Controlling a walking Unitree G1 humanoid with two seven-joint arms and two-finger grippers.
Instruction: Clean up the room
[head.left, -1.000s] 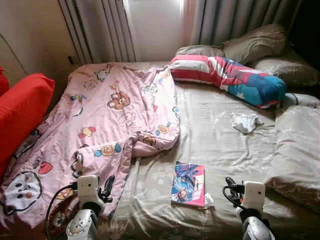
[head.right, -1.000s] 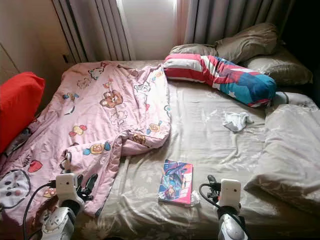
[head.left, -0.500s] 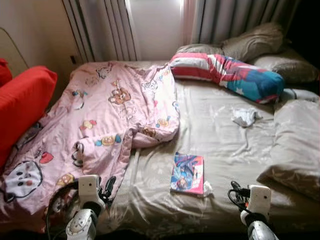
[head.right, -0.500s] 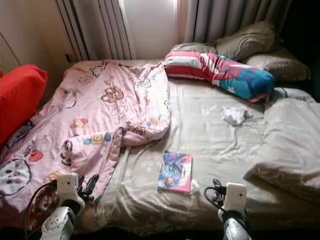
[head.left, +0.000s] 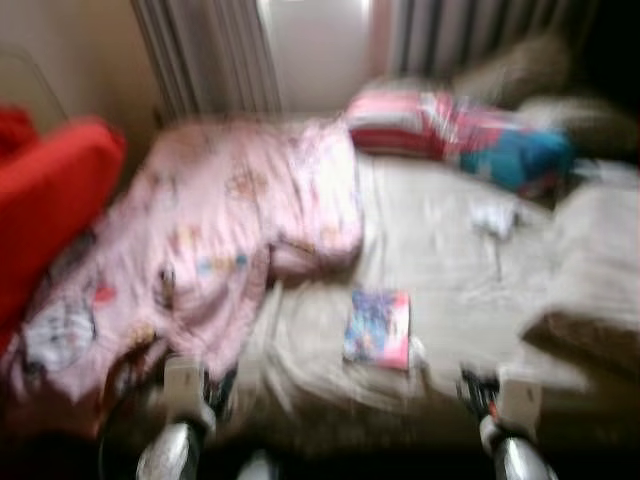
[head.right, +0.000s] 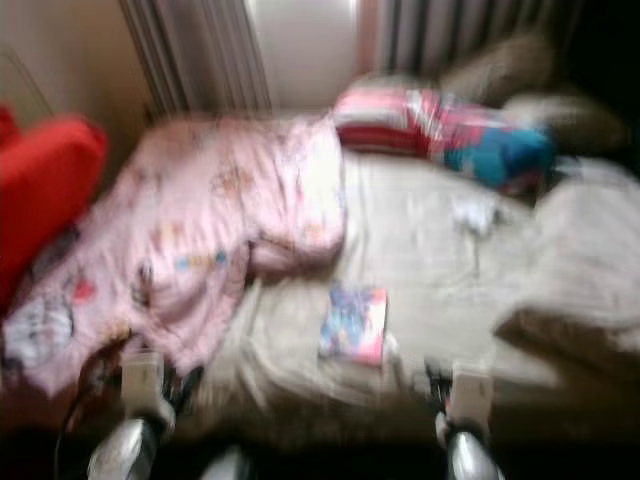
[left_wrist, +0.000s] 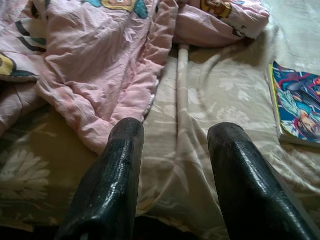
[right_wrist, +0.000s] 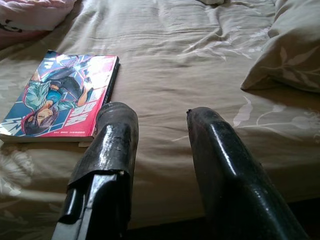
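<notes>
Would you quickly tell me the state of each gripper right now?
Left gripper: open, holding nothing, above the bed sheet.
Right gripper: open, holding nothing, beside the comic book.

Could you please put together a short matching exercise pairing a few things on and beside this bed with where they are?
Things:
1. comic book
2. pink blanket
3. striped bolster pillow
4. red cushion

Places:
A. at the head of the bed, by the curtains
B. beyond the bed's left edge
C. flat on the beige sheet near the foot of the bed
D. rumpled over the bed's left half

Pairs: 1-C, 2-D, 3-A, 4-B
</notes>
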